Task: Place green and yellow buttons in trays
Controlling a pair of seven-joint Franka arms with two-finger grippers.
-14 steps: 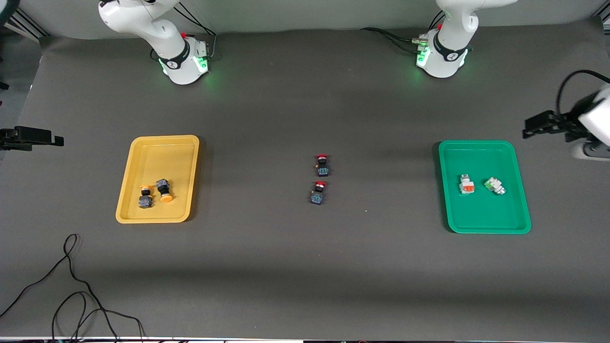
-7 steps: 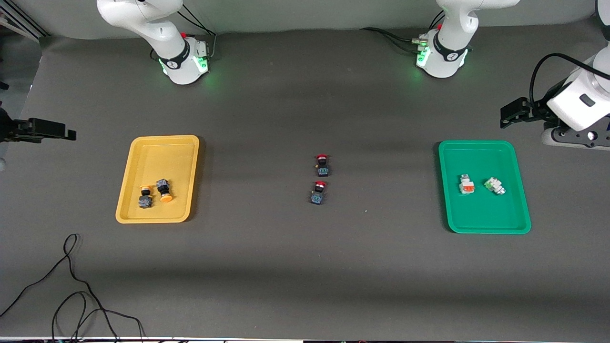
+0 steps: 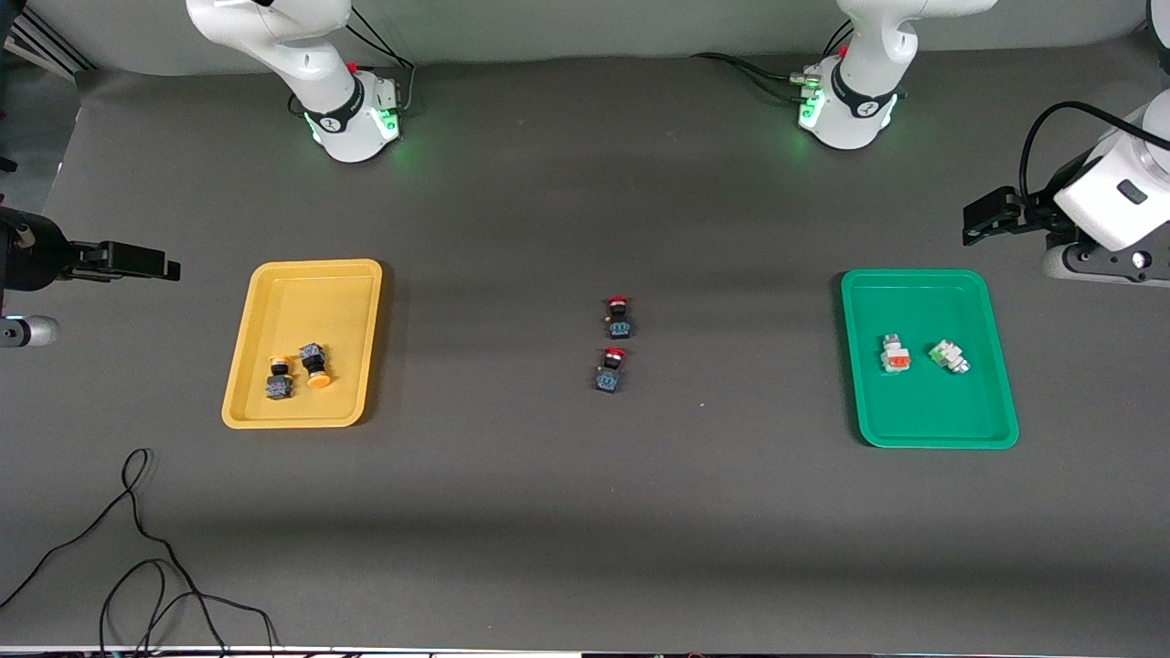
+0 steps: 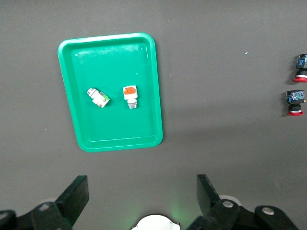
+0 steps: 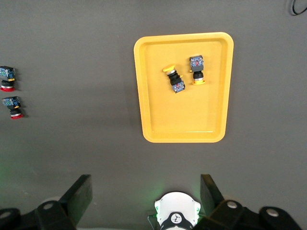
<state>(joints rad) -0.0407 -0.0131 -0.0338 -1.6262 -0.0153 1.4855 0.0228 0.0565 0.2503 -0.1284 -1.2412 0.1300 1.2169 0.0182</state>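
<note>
The yellow tray (image 3: 302,292) holds two dark buttons with yellow-orange caps (image 3: 279,377) (image 3: 315,364). It also shows in the right wrist view (image 5: 182,120) with both buttons (image 5: 173,80) (image 5: 197,68). The green tray (image 3: 928,411) holds two whitish buttons, one with an orange patch (image 3: 896,355) and one green-tinted (image 3: 949,356). The left wrist view shows this tray (image 4: 120,127) and both buttons (image 4: 130,93) (image 4: 98,97). My right gripper (image 3: 172,270) (image 5: 144,191) is open and empty, high over the table at the right arm's end. My left gripper (image 3: 969,224) (image 4: 141,194) is open and empty, high at the left arm's end.
Two dark switches with red caps (image 3: 619,315) (image 3: 611,370) lie on the table's middle, between the trays. A black cable (image 3: 137,548) loops on the table near the front camera at the right arm's end. The arm bases (image 3: 352,119) (image 3: 845,110) stand along the back.
My right gripper has moved toward the yellow tray. My left gripper has swung toward the bases' side of the green tray, then held. The buttons and trays have not moved.
</note>
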